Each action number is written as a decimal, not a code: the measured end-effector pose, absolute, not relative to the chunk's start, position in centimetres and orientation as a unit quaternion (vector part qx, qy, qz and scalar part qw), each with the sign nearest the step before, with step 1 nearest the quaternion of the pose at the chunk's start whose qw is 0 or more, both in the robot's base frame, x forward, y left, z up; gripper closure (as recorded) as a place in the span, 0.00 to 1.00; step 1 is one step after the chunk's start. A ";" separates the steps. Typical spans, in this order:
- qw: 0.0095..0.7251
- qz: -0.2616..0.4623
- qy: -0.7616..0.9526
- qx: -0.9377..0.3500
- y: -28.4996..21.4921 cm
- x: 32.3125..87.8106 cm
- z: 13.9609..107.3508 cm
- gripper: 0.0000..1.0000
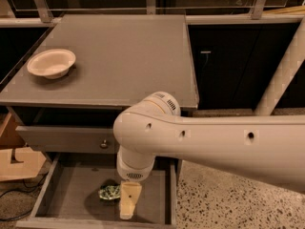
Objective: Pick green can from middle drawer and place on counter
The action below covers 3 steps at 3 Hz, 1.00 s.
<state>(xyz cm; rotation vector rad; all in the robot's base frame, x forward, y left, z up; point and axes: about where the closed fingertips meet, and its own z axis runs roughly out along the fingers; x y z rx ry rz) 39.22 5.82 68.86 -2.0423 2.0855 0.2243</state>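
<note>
The green can (109, 192) lies on its side on the floor of the open middle drawer (66, 197), near the drawer's middle. My gripper (129, 205) hangs down inside the drawer just right of the can, close to or touching it. My thick white arm (205, 144) reaches in from the right and hides the drawer's right rear part. The counter (124, 56) is the grey cabinet top above the drawer.
A cream bowl (51, 62) sits on the counter's left side. A closed upper drawer front with a small round knob (104, 144) is above the open drawer. A cardboard box (14, 161) and cables lie on the floor at left. Dark cabinets stand at right.
</note>
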 end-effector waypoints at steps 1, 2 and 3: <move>0.097 0.103 0.716 -0.683 6.4 38.8 65.7 0.00; 0.096 0.131 0.724 -0.670 7.4 39.3 62.0 0.00; 0.084 0.151 0.733 -0.658 8.3 39.6 58.3 0.00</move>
